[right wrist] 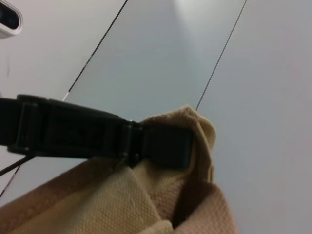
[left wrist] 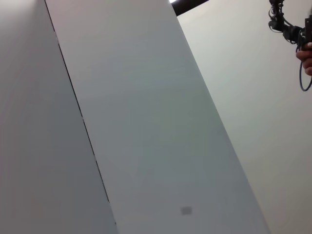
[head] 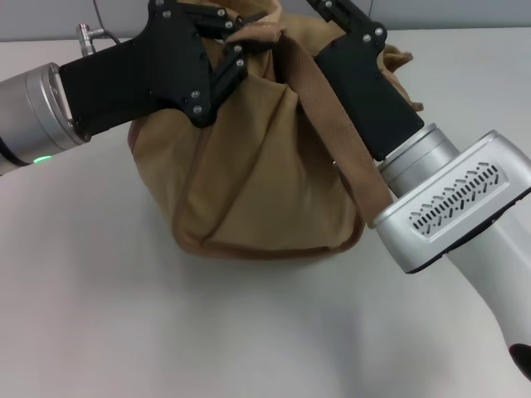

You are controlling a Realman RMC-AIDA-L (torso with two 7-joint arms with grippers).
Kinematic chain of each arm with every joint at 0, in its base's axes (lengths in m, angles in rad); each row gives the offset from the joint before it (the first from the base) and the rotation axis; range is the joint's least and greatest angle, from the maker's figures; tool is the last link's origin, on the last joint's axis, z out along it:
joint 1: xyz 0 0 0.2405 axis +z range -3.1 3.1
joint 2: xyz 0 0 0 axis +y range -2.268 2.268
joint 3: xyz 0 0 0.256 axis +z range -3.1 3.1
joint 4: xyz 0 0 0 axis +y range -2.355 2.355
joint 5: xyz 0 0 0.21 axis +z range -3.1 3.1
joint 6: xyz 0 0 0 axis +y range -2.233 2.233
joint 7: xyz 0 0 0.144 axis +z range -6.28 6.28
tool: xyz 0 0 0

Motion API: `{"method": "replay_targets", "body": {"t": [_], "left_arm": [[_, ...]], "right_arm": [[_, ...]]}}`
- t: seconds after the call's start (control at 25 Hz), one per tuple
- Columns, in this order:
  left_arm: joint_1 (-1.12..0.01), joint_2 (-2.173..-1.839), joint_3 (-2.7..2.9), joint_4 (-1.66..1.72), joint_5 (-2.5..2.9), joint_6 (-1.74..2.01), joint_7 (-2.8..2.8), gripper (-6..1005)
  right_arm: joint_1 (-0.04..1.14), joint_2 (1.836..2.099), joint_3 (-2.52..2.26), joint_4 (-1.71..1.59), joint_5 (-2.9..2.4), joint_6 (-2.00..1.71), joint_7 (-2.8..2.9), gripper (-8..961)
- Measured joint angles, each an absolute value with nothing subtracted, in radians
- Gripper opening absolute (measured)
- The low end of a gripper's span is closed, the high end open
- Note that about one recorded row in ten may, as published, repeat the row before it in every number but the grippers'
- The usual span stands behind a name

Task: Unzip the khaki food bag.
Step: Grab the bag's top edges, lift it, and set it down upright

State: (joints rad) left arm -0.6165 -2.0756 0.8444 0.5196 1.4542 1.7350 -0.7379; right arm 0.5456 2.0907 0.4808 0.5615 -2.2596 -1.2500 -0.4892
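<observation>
Both sets of jaws sit at the top of the khaki food bag (head: pixel 257 166), and you can see the left gripper (head: pixel 236 37) pinched on bunched fabric at the bag's upper left, while the right gripper (head: pixel 344 12) reaches in from the upper right with its tips cut off by the head view's edge. Your right wrist view shows a black finger (right wrist: pixel 165 146) pressed against a fold of tan canvas (right wrist: pixel 195 126), but that one is part open, not clamped on the bag. You have one bag, slumped and creased near the far middle of the white table (head: pixel 166 332), with one wide brown strap (head: pixel 332 124) draped diagonally across its front; what is inside it you cannot tell. Your left wrist view looks off at pale wall panels (left wrist: pixel 146 122). Count two arms, one bag, one strap showing.
</observation>
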Motion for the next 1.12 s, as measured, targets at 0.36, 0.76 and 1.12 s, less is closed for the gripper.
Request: {"method": "replay_targets", "body": {"t": [0.36,0.76,1.12], "left_arm": [[-0.617,-2.075,0.847,0.52,1.454,1.737,-0.738,176],[-0.62,-2.075,0.847,0.52,1.454,1.735,-0.738,181],[-0.618,-2.077,0.842,0.519,1.453,1.733,-0.738,185]], "right_arm": [[0.553,2.092,0.479,0.572,-2.266,-1.24,-0.515,538],[0.546,2.092,0.448,0.579,-2.274,-1.231,-0.65,384],[0.521,2.092,0.458,0.584,-2.271,-1.234,-0.652,111]]}}
